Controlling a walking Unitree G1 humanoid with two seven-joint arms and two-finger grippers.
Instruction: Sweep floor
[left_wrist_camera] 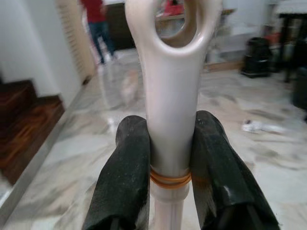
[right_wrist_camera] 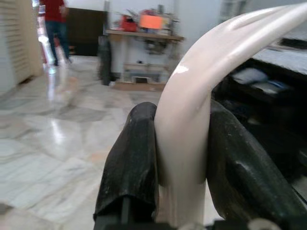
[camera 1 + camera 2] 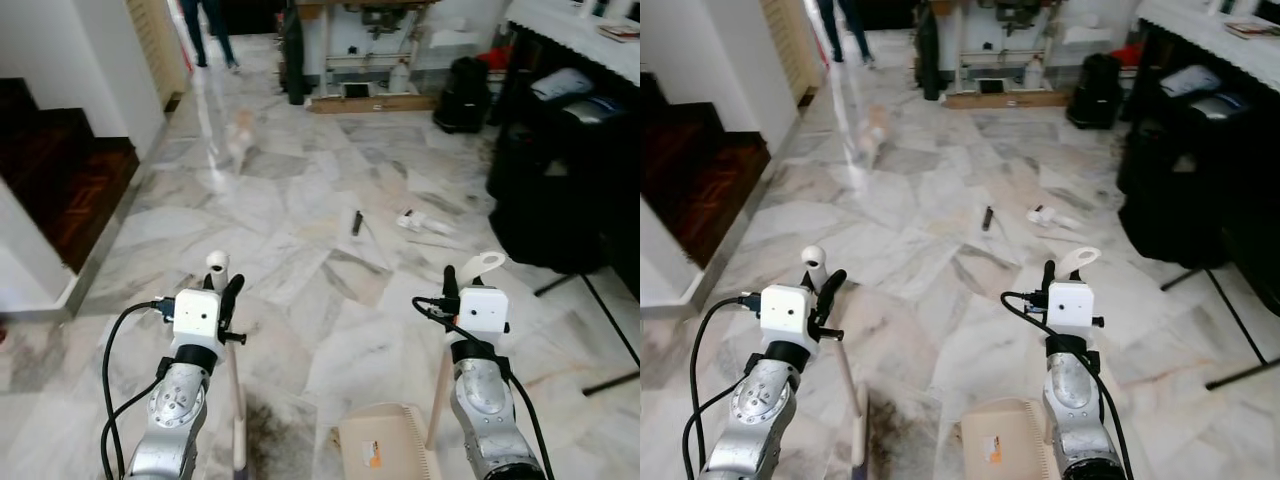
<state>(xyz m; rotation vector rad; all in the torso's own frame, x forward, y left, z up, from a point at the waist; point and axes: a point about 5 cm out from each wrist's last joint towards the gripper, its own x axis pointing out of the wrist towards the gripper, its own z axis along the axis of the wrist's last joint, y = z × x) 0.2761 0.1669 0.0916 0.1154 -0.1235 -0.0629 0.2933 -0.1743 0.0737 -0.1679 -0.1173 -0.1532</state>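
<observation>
My left gripper (image 3: 226, 287) is shut on the cream broom handle (image 1: 172, 72), just below the hanging loop; its black fingers (image 1: 125, 163) clamp both sides. The stick runs down to the broom head (image 3: 240, 445) on the marble floor beside a dark dust patch (image 3: 277, 430). My right gripper (image 3: 456, 282) is shut on the curved cream handle (image 2: 201, 81) of the beige dustpan (image 3: 385, 440), which rests on the floor between the arms. Further ahead lie a small dark piece of litter (image 3: 356, 222) and white scraps (image 3: 415, 220).
Dark wooden stairs (image 3: 70, 180) rise on the left. Black bags (image 3: 550, 200) and black stand legs (image 3: 600, 320) crowd the right under a table. A workbench (image 3: 370, 50) and a standing person (image 3: 205, 30) are at the far end.
</observation>
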